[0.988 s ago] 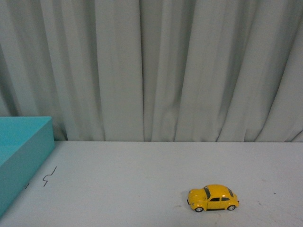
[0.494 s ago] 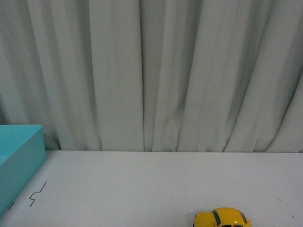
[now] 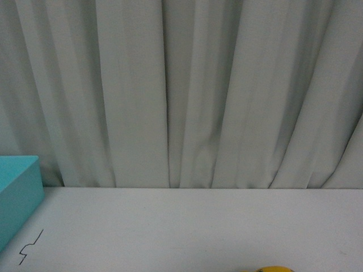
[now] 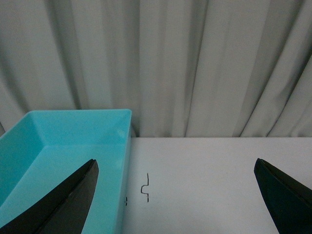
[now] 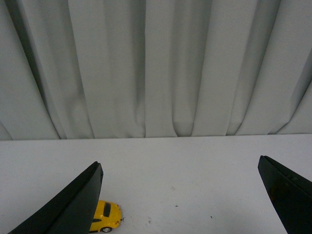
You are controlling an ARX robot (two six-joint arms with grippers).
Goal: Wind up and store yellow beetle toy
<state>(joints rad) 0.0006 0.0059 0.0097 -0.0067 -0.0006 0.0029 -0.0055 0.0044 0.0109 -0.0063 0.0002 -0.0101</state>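
The yellow beetle toy (image 5: 105,216) stands on the white table, partly hidden behind one dark finger (image 5: 73,204) of my right gripper (image 5: 179,168), which is open and holds nothing. In the front view only a sliver of the toy's yellow roof (image 3: 275,269) shows at the bottom edge. My left gripper (image 4: 175,165) is open and empty, its fingers (image 4: 68,200) spread wide above the table, beside the turquoise bin (image 4: 58,146). Neither gripper touches the toy.
The turquoise open bin (image 3: 17,195) sits at the table's left side. A small black squiggle mark (image 3: 29,247) lies on the table next to it. A grey pleated curtain (image 3: 181,90) hangs behind the table's far edge.
The front view has tilted upward: the toy has slid down to the bottom edge and the bin has shrunk toward the left corner.
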